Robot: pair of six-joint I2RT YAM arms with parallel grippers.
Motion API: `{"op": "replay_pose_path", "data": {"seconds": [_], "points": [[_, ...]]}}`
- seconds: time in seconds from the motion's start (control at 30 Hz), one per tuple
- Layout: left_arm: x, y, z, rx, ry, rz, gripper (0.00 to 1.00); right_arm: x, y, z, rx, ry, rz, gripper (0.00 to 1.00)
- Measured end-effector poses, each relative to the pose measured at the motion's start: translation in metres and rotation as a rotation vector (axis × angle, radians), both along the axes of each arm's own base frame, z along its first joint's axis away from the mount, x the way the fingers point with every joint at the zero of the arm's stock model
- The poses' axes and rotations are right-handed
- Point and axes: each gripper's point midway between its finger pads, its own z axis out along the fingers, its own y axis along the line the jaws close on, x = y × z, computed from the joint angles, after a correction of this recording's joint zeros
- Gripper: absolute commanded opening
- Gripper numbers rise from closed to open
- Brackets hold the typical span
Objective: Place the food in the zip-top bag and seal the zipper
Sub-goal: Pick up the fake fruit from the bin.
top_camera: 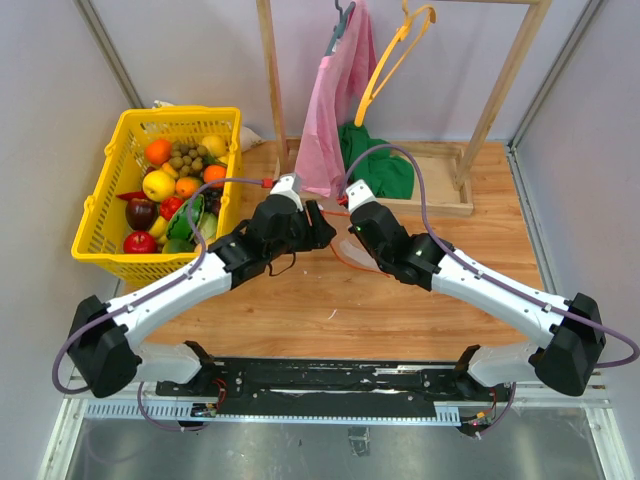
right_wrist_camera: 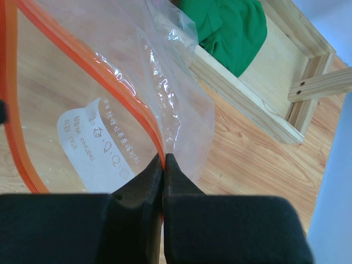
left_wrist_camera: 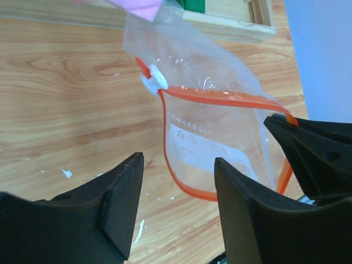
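My right claw [right_wrist_camera: 164,159] pinches the bag [right_wrist_camera: 99,137] at its zipper [left_wrist_camera: 220,98]; my left claw [left_wrist_camera: 179,162] is spread just beside the bag's mouth.

There is one zip-top bag [left_wrist_camera: 220,132], with one zipper [left_wrist_camera: 220,98], one white slider [left_wrist_camera: 155,80] and one white label [right_wrist_camera: 91,137]. There are two grippers: the left gripper [left_wrist_camera: 179,165] and the right gripper [right_wrist_camera: 164,159].

One yellow basket [top_camera: 180,115] by the counter's far-left corner holds the food [top_camera: 175,195]:
- three oranges [top_camera: 157,150]
- three yellow pieces [top_camera: 158,185]
- three red pieces [top_camera: 139,241]
- one dark red piece [top_camera: 140,212]

The green pieces [top_camera: 185,225] and the small clustered balls [top_camera: 187,157] are too crowded to count.

Along the far edge there is one wooden rack [top_camera: 270,80], one pink garment [top_camera: 335,110], one green cloth [top_camera: 385,170] and one yellow hanger [top_camera: 395,60].
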Motion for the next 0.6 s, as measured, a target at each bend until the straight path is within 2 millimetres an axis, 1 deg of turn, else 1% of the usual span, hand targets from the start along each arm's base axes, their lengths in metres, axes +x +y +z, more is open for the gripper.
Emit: {"op": "replay_pose_path", "data": {"seconds": [0.1,0.17,0.27,0.37,0.47,0.6], "points": [[-0.001,0.016,0.016,0.023,-0.033,0.039,0.69,0.0,0.0,0.0,0.001,0.0,0.0,0.01],[0.001,0.029,0.032,0.041,-0.067,0.073,0.74,0.0,0.0,0.0,0.0,0.0,0.0,0.01],[0.008,0.054,0.062,0.069,-0.128,0.148,0.8,0.0,0.0,-0.001,0.0,0.001,0.0,0.01],[0.016,0.084,0.088,0.113,-0.178,0.234,0.85,0.001,0.001,-0.001,0.001,0.001,0.0,0.01],[0.025,0.12,0.111,0.168,-0.216,0.332,0.89,0.001,0.002,-0.002,0.001,0.002,0.002,0.01],[0.037,0.17,0.127,0.248,-0.236,0.459,0.93,0.001,0.004,-0.002,0.007,0.003,0.008,0.01]]}}
